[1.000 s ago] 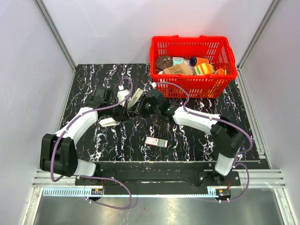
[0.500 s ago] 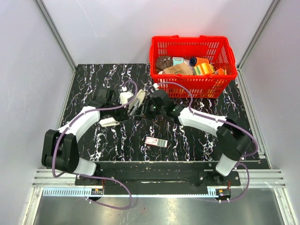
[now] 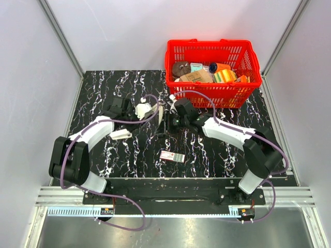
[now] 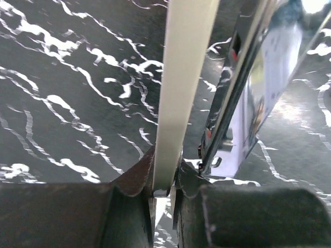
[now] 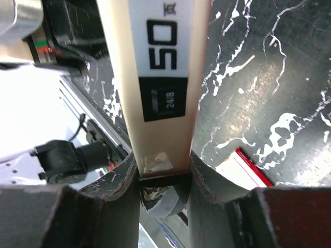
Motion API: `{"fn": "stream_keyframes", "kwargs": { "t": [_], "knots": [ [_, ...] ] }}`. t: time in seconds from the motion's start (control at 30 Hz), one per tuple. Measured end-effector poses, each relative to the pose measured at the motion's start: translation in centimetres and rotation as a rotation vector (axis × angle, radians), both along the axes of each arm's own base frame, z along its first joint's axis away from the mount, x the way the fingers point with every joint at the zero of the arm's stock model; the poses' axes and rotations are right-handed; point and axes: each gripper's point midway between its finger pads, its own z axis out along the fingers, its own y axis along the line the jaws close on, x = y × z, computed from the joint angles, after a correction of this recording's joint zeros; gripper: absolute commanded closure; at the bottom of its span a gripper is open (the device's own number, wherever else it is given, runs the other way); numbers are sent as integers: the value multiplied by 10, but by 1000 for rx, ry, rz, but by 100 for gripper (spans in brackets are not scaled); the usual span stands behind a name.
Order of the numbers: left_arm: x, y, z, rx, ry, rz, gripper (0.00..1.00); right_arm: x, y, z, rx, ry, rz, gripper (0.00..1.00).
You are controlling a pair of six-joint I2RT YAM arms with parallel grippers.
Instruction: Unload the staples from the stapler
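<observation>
Stapler [image 3: 160,114] gripped mid-table; basket [image 3: 217,96] seemingly close behind.

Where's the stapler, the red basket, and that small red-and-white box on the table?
stapler [image 5: 164,62]: right wrist view, its printed label.
red basket [image 3: 212,95]: top external view, front wall.
small box [image 3: 172,156]: top external view, its middle.

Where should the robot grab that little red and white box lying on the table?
Probably from straight above, pinching its two long sides at the middle: the box lies flat on the table, long and narrow, nothing touching it. The left gripper and right gripper both clamp the stapler, so one must let go first.
</observation>
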Motion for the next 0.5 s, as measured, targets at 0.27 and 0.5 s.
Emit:
{"fn": "stream_keyframes", "kwargs": {
  "t": [0.27, 0.5],
  "knots": [
    [27, 7, 6, 191, -264, -116, 98, -19, -31, -9, -146, -91, 102, 100],
    [37, 3, 7, 317, -418, -194, 100, -36, -55, -26, -259, -110, 155, 100]
  ]
}}
